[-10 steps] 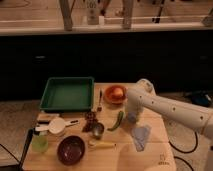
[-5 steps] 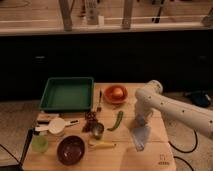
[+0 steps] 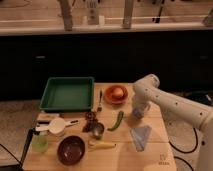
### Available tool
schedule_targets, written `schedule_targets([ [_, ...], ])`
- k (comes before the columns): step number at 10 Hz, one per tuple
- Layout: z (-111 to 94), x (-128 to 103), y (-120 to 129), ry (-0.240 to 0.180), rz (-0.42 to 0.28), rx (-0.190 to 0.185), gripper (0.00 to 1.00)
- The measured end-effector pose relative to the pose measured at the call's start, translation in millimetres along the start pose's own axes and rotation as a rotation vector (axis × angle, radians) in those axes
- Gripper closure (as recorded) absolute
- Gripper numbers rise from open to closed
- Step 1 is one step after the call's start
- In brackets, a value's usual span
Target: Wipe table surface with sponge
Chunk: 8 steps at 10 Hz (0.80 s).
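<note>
The table surface is a light tan wooden top with a small dark mark near its front right corner. A pale blue-grey cloth lies flat on it at the right front. My white arm reaches in from the right. My gripper points down at the table's right side, just behind the cloth and right of a green pepper. It does not appear to touch the cloth.
A green tray is at the back left, with an orange plate and a fork beside it. A metal cup, a dark bowl, a green cup, a white scoop and a yellowish utensil crowd the front left.
My arm has swung to the right, and the gripper has moved from beside the green pepper to the right and slightly back. The cloth and the other objects have stayed put.
</note>
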<state>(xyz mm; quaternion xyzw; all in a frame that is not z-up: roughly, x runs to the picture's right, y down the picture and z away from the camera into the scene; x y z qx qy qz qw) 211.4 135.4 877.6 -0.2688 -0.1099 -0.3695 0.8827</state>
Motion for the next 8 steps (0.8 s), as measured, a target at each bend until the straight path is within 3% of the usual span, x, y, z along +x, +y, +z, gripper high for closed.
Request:
schedule_targets([
  [8,0.7,-2.3,-0.1,-0.005,-0.001,0.000,0.98],
])
